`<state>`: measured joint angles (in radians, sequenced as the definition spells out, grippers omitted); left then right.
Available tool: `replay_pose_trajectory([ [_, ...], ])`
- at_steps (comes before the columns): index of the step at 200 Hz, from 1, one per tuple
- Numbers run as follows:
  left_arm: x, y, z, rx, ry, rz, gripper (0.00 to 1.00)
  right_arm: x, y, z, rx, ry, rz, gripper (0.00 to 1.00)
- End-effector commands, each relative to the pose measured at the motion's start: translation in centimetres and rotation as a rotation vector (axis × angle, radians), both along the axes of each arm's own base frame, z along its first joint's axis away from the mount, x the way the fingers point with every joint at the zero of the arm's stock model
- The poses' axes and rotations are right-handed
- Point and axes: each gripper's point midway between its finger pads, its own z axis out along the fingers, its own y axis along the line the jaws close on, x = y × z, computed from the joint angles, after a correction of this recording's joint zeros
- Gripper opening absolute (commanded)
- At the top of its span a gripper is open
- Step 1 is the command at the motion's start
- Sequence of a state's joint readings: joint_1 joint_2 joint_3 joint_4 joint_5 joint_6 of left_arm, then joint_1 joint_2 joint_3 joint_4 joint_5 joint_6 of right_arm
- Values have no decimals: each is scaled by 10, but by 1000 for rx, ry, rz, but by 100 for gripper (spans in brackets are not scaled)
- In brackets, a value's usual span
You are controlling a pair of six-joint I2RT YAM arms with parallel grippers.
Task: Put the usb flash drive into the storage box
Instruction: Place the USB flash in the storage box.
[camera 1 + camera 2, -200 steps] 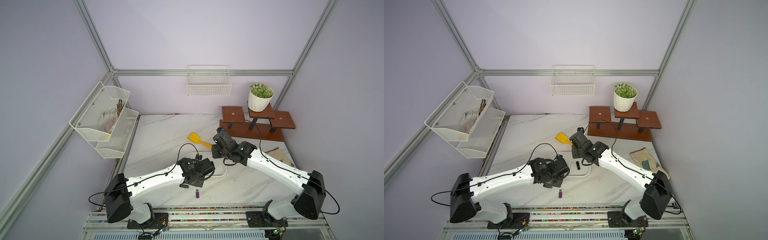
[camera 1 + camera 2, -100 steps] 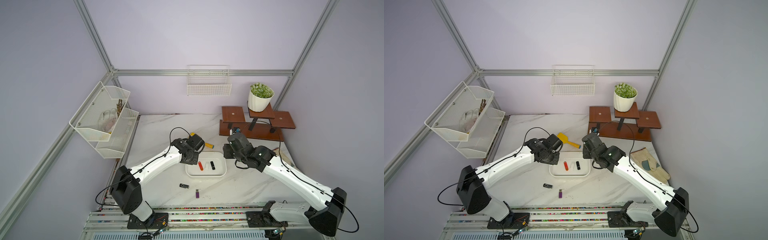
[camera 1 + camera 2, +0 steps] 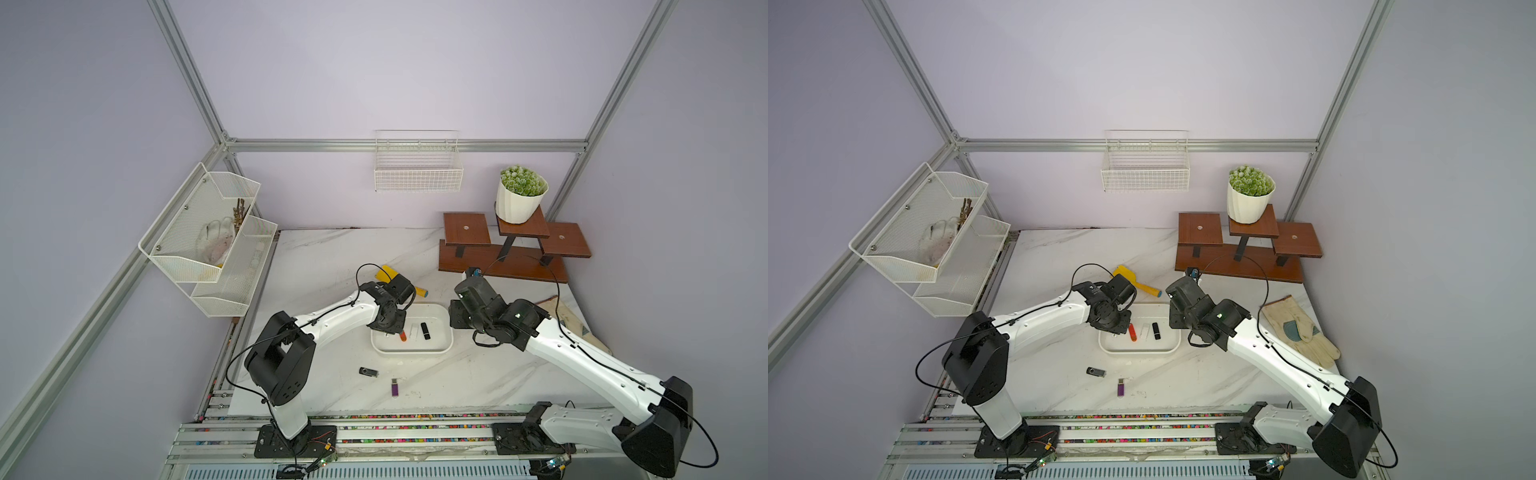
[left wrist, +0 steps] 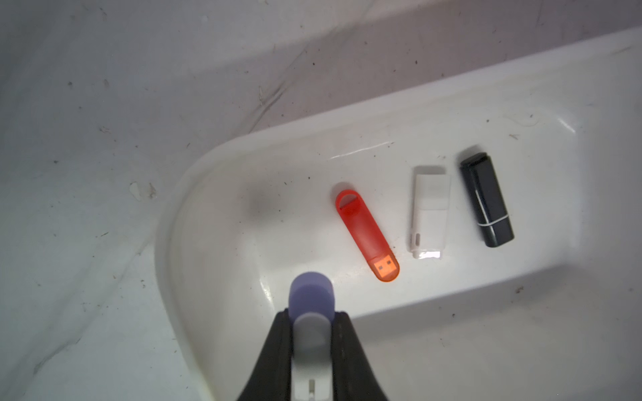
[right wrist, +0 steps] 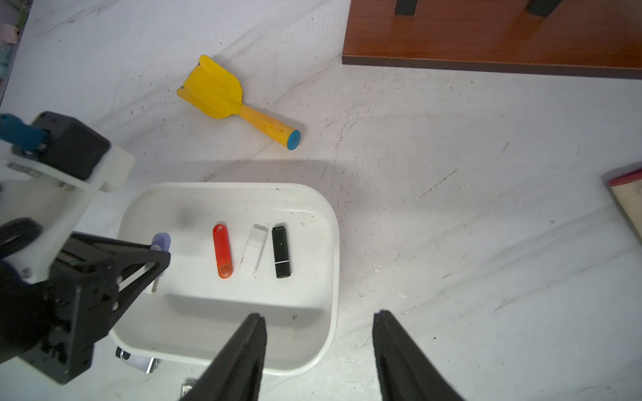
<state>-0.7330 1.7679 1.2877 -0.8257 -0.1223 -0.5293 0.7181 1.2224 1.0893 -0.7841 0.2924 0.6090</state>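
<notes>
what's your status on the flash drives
Left gripper shut on lavender-capped drive, above storage box. Right gripper open, empty. Red drive, white drive, black drive inside; swivel drive, purple drive on table. Nothing blocking the drop.

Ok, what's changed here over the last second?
The left hand, shut on a purple-capped stick, swung from the tray's front side to above its left end. The right hand shifted rightward, open, beside the tray's right end. The black stick and purple stick in front stayed put.
</notes>
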Motion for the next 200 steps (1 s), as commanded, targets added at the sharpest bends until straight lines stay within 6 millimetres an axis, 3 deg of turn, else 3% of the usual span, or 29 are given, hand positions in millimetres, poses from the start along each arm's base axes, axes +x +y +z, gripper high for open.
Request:
replay_pose_trajectory([
  [1, 6, -9, -9, -28, -4, -21, 0, -8, 0, -1, 25, 25, 16, 55],
  [49, 7, -6, -28, 0, 4, -6, 0, -15, 6, -10, 46, 67, 49, 55],
  [59, 7, -6, -29, 2, 6, -7, 10, -17, 6, -11, 47, 71, 52, 55],
  [93, 8, -8, -33, 1, 12, -7, 25, -20, 5, -15, 52, 82, 58, 55],
  [135, 4, -6, -45, 18, 38, -12, 28, -23, 3, -16, 53, 83, 62, 55],
  [180, 6, -7, -36, 6, 11, -9, 52, -26, 3, -21, 50, 96, 64, 55],
  [200, 8, -11, -27, -18, 0, -12, 55, -29, 5, -22, 53, 102, 74, 54],
])
